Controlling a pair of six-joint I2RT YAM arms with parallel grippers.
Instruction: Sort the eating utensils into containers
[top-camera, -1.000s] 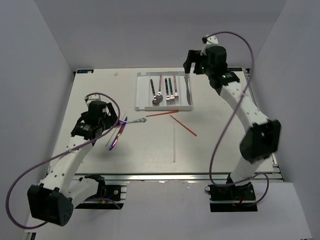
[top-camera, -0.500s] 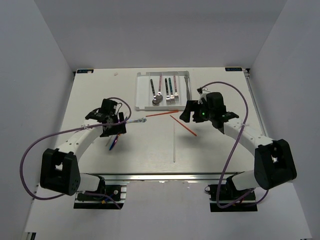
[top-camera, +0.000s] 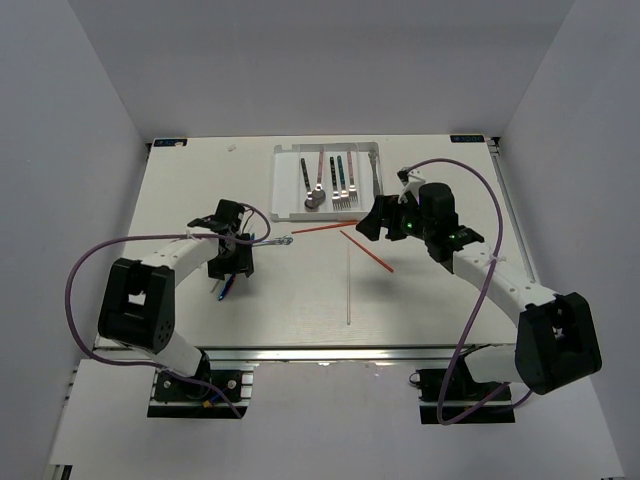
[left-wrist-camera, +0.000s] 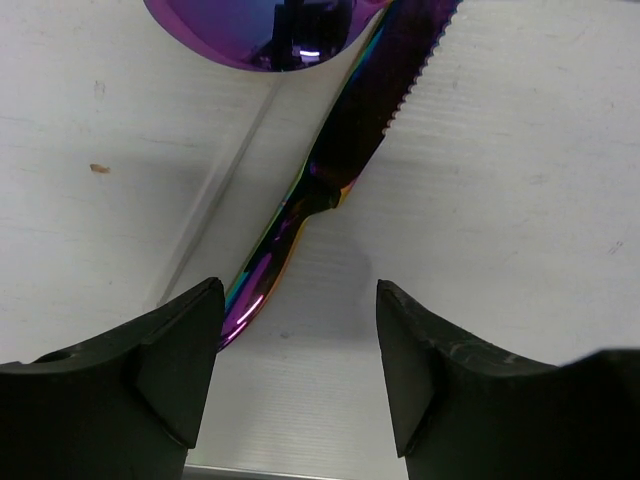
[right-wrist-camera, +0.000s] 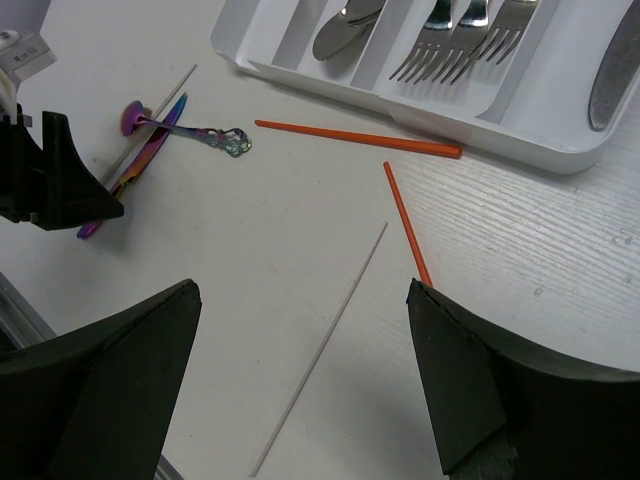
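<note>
The white divided tray (top-camera: 288, 195) at the back holds spoons (top-camera: 313, 195), forks (top-camera: 342, 185) and a silver knife (top-camera: 375, 180). Two red-orange chopsticks (top-camera: 325, 227) (top-camera: 366, 250) and a thin pale chopstick (top-camera: 348, 285) lie on the table in front of it. An iridescent purple knife (left-wrist-camera: 340, 170) and spoon (left-wrist-camera: 265, 30) lie crossed at the left. My left gripper (left-wrist-camera: 298, 300) is open, low over the knife's handle end. My right gripper (right-wrist-camera: 300, 290) is open and empty above the pale chopstick (right-wrist-camera: 320, 350), near the tray's front wall (right-wrist-camera: 520, 150).
A second thin pale chopstick (right-wrist-camera: 150, 125) lies under the purple utensils. The table's near edge with a metal rail (top-camera: 340, 352) runs in front of the arm bases. Grey walls close in the left, right and back.
My right arm has swung down from above the tray to the table in front of it. My left gripper has dropped lower over the purple knife. No utensil has moved.
</note>
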